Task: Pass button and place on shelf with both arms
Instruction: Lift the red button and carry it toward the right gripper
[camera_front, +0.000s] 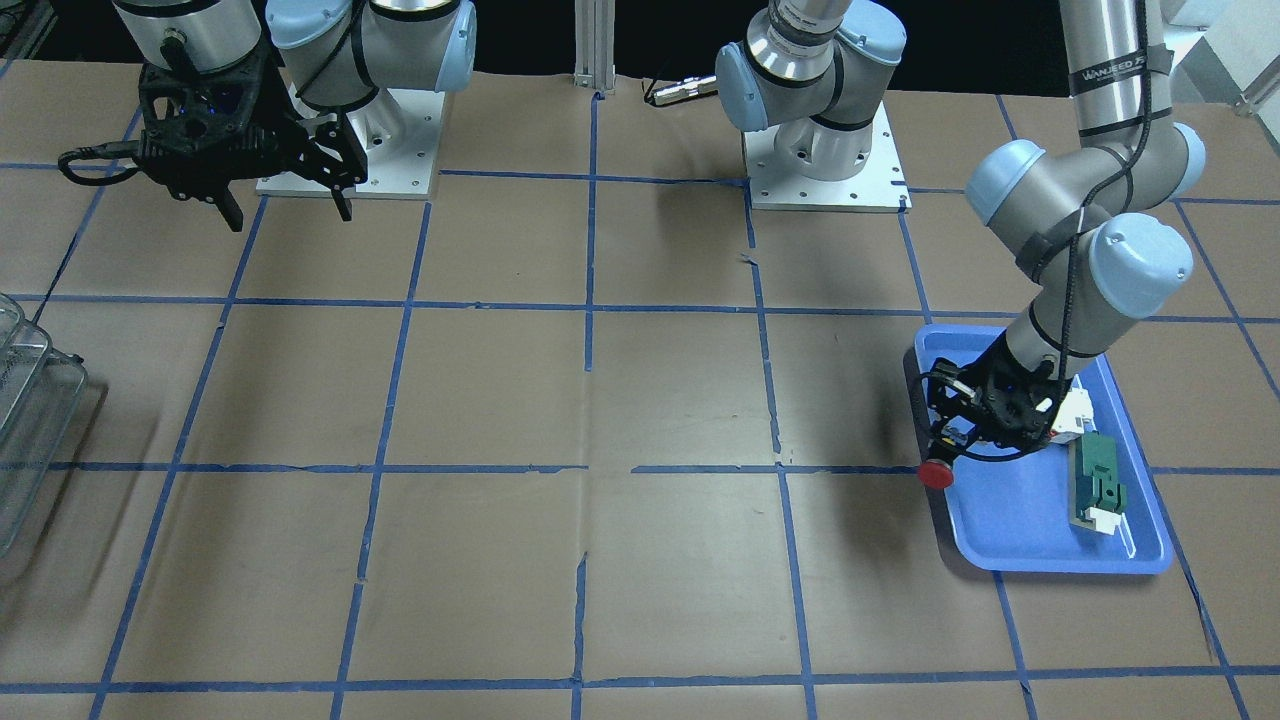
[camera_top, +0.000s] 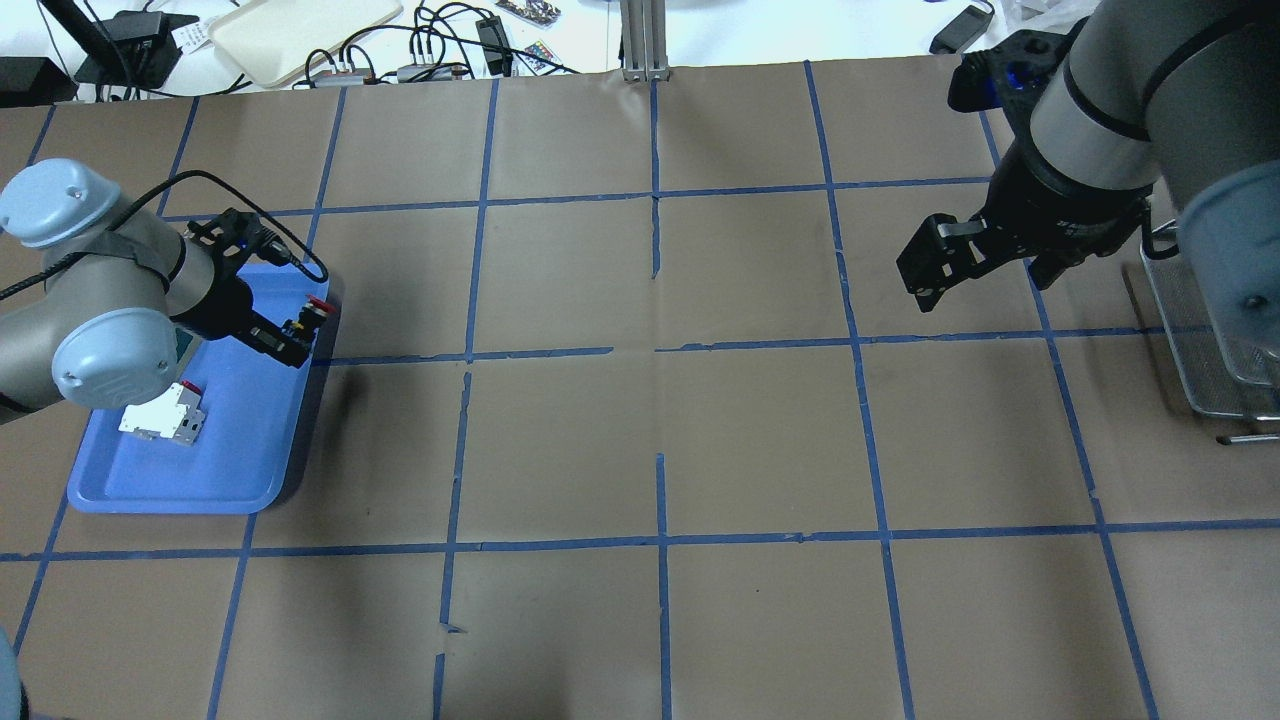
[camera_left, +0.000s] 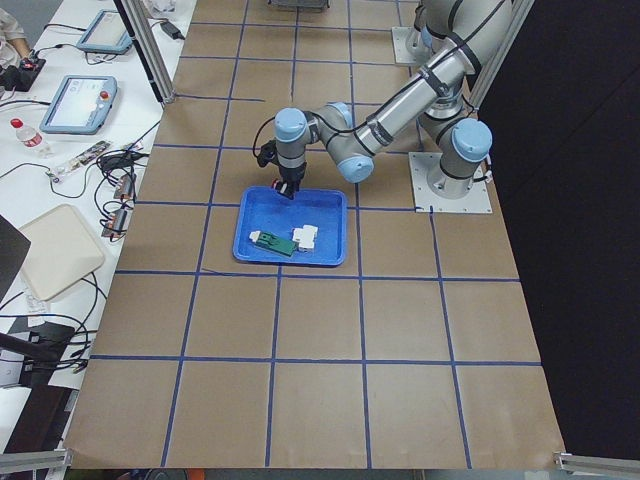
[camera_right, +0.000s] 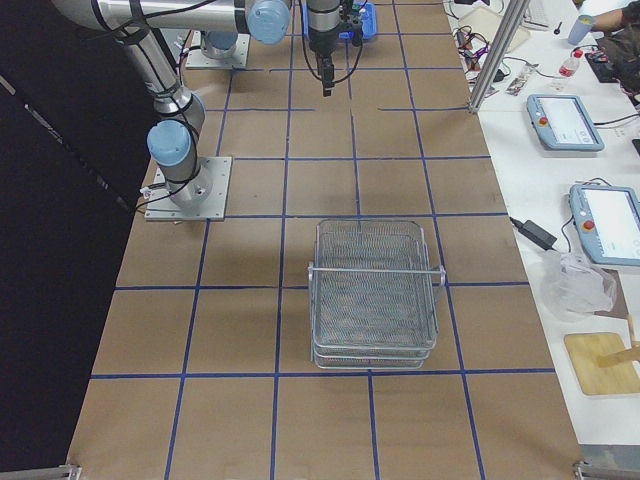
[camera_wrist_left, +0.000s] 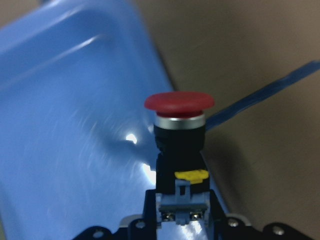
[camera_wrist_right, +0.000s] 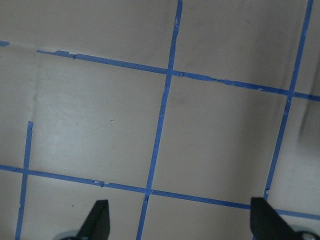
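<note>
The button, with its red mushroom cap, silver collar, black body and yellow mark, is held in the left gripper. The jaws are pinched on the lower end of the body, and the cap points away from the wrist. In the exterior front-facing view the red cap lies over the rim of the blue tray, on the side that faces the middle of the table. The left wrist-mounted view shows tray floor on one side of the button and brown paper with a strip of blue tape on the other.

Two other parts lie in the tray:
- A white block part lies just beside the left gripper's wrist.
- A green flat part lies nearer the operators' end of the tray.

The left arm reaches down over the tray with its wrist bent toward the rim.

The table is covered with brown paper divided into squares by blue tape.

The right gripper hangs above the table near its own base plate, well apart from the button. Its jaws are spread wide and hold nothing, and its wrist-mounted view shows both fingertips at the lower edge, with only taped paper between them.

The shelf, a tiered wire-mesh rack with rounded corners and a bar handle across the top, stands at the robot's right end of the table. It lies beyond the right gripper and far from the tray. No button or other part is seen on its tiers.
</note>
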